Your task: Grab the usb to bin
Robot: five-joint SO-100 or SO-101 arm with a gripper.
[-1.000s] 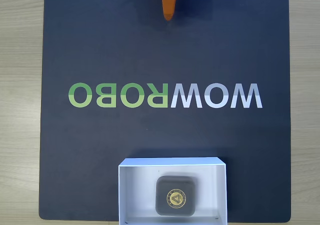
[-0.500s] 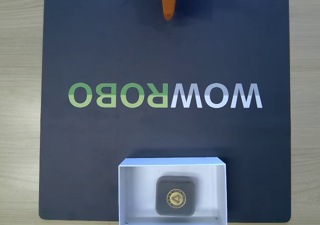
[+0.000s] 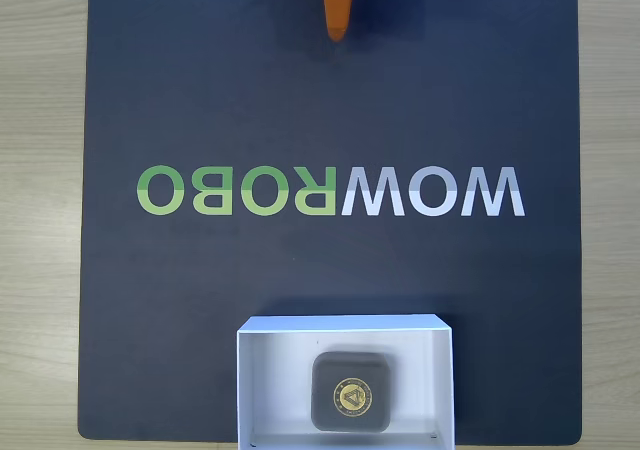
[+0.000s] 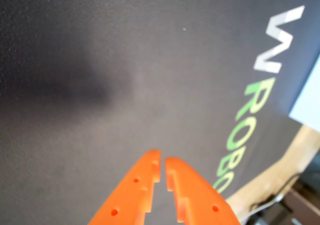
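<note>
Nothing is moving since earlier: usb (image 3: 350,392) is lying inside bin (image 3: 440,370); gripper (image 4: 162,166), fingers together and empty, is idling, task seemingly done.

usb (image 3: 350,393) inside bin (image 3: 275,370), bin at mat's (image 3: 200,90) bottom edge

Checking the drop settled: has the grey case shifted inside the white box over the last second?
No. The grey case sits the same against the white box walls.

The fingers (image 4: 197,190) are bright orange plastic, tapered to points, with stepped notches along their inner edges and small round holes.
</note>
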